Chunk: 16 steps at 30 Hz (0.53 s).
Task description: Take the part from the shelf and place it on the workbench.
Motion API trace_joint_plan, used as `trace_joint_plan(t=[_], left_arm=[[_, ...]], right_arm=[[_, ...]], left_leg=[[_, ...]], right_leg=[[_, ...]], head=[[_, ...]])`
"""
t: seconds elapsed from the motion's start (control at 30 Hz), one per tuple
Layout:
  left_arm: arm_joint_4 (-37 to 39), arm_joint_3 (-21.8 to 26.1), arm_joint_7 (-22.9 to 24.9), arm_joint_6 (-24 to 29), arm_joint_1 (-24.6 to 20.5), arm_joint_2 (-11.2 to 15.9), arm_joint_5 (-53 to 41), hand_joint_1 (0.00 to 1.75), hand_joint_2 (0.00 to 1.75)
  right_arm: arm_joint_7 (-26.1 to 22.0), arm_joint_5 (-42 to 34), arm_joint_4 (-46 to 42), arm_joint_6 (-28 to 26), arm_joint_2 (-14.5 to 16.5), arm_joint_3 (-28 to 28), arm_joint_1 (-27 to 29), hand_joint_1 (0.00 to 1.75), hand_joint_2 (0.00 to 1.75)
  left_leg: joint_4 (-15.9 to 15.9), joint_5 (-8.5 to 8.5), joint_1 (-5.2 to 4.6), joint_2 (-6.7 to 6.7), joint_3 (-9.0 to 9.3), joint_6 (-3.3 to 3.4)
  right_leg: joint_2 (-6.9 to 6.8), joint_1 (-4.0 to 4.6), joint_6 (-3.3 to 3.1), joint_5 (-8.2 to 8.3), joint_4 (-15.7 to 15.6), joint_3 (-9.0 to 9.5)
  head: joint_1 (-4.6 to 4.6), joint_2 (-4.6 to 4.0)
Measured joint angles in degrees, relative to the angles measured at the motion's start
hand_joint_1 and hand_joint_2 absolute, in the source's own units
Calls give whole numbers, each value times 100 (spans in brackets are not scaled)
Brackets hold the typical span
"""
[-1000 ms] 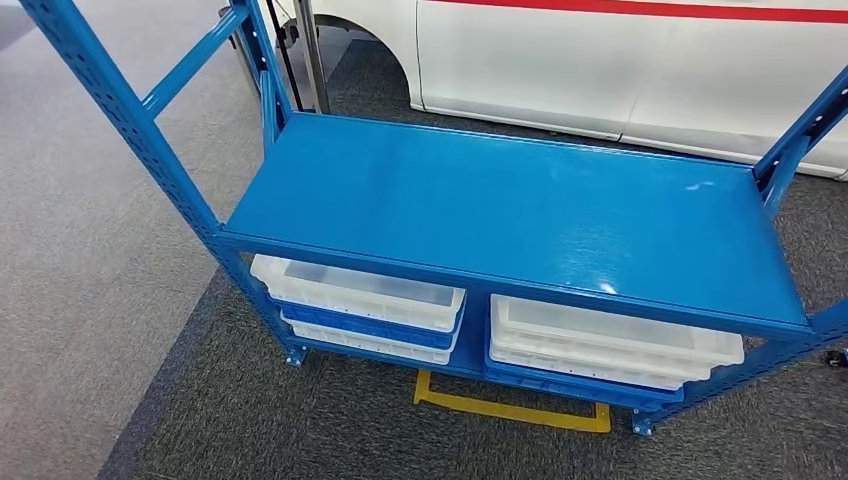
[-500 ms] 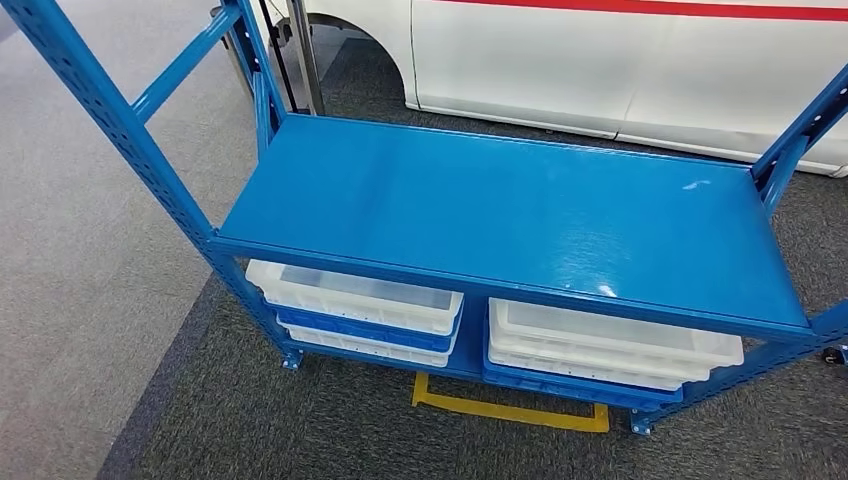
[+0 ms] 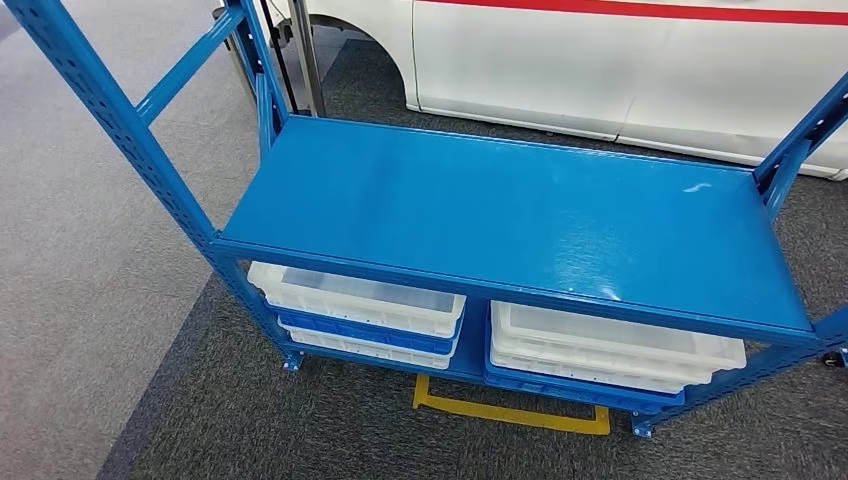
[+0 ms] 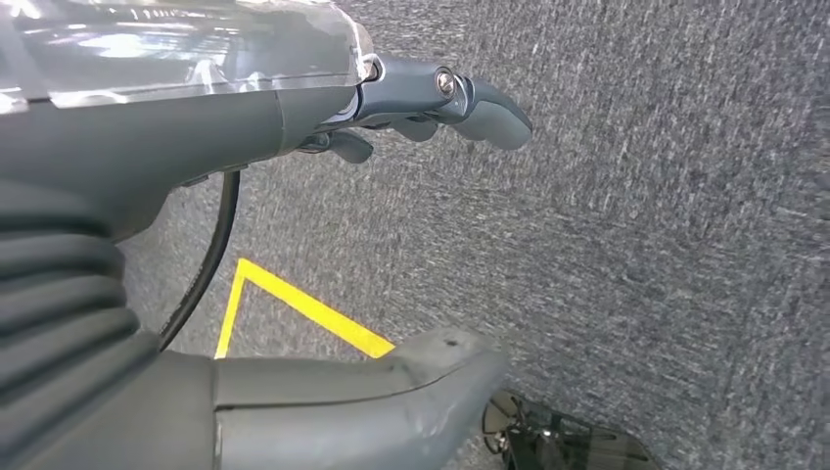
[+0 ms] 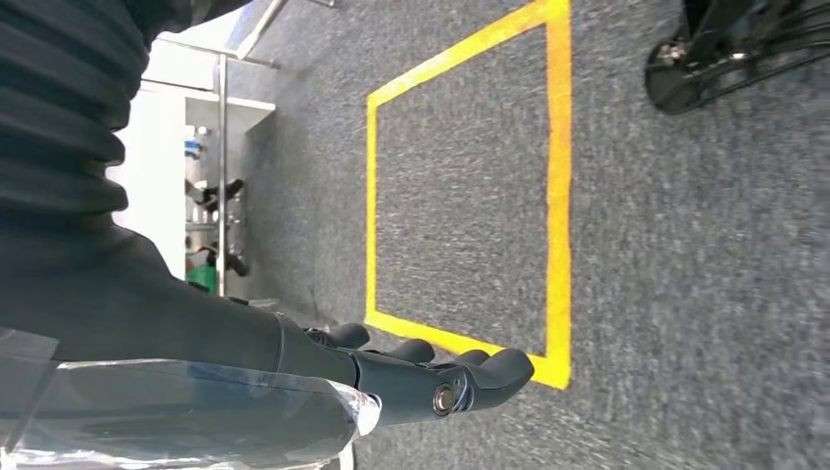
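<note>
Camera drifted slightly; shelf (image 3: 520,215) top bare, both hands (image 4: 431,98) (image 5: 431,377) hang with fingers seemingly loose, holding nothing; part-search step

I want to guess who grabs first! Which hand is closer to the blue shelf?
Cannot tell. The left hand and the right hand both hang over grey carpet, neither reaching toward the blue shelf.

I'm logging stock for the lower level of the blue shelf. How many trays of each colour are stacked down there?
white trays: 4
blue trays: 2
Total: 6 trays, in two stacks of three
</note>
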Motion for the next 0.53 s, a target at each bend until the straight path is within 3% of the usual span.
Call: trace_joint_plan(t=[0.53], left_arm=[[-253, -1745, 337, -143, 297, 193, 1764, 0, 175]], right_arm=[[-178, -1697, -256, 136, -267, 1578, 269, 0, 175]], left_leg=[[-4, 0, 3, 0, 1, 1]], right_leg=[[0, 0, 5, -4, 1, -2]], head=[[-1, 0]])
